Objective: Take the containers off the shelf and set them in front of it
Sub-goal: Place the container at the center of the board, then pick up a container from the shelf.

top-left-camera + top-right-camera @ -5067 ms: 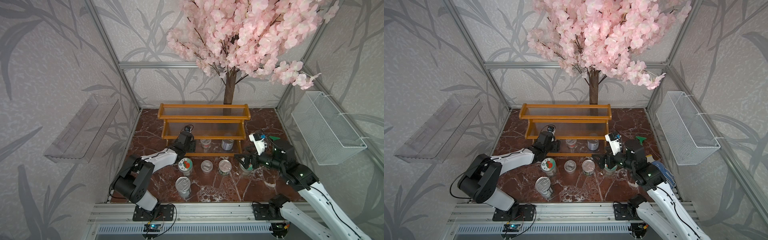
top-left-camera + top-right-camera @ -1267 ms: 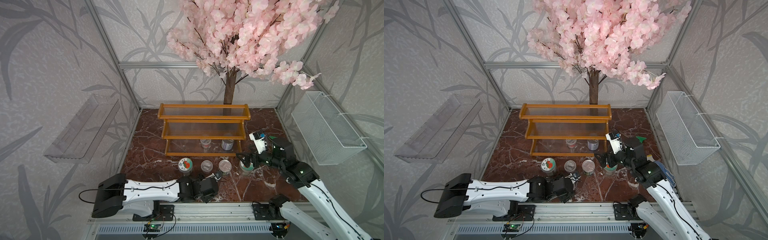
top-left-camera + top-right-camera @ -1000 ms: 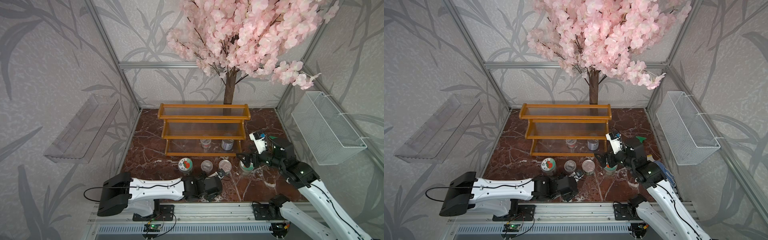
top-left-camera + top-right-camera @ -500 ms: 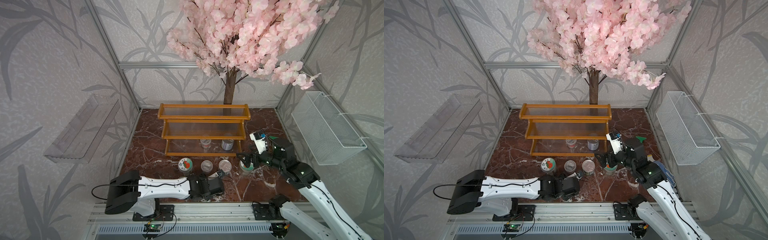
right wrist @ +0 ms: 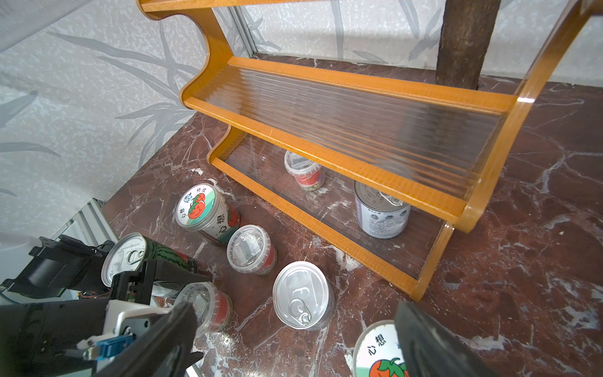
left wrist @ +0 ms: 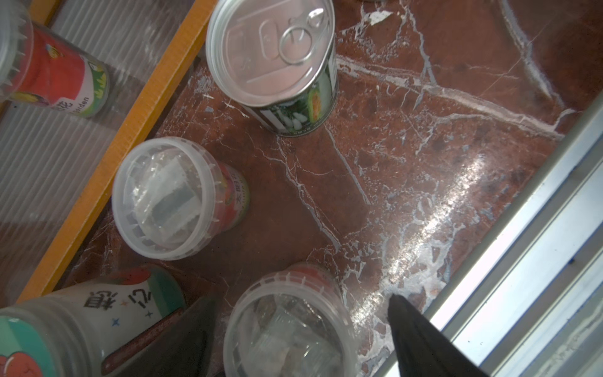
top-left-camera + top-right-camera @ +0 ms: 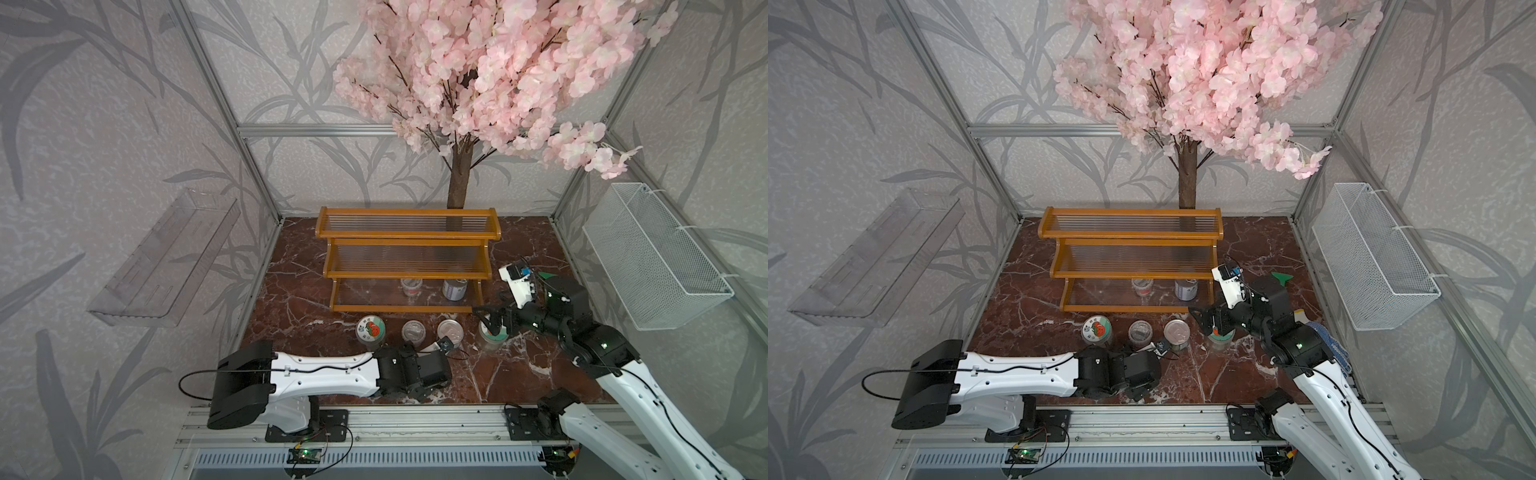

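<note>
Since the row just in front of the shelf [image 7: 407, 308] is well filled, the left hand [image 6: 300, 303] works farther forward, near the front edge of the worktop [image 7: 519, 365]. Its fingers stand apart on either side of a clear cup [image 6: 287, 333] that sits upright on the worktop with a gap showing beside it, so I judge that it grips nothing (the cup looks set down, not carried). A watermelon tin [image 5: 130, 258] sits just beside them.

The right hand [image 7: 487, 319] is spread fully wide and empty. It hovers over a tomato-lid jar [image 7: 492, 338] at the right end of the row, whose lid shows between the fingers in the right wrist view. Along that row come a pull-tab tin [image 7: 450, 331], a second clear cup [image 7: 412, 331] and another tomato-lid jar [image 7: 370, 330], all upright and apart from one another, which leaves room for fingers around each.

Six of the eight are thus off. Two are left on the bottom tier, toward its right end: a red-labelled cup [image 7: 411, 286] and a purple tin [image 7: 454, 289]. They sit partly under the middle tier, so reaching them likely calls for a low approach from the front.
</note>
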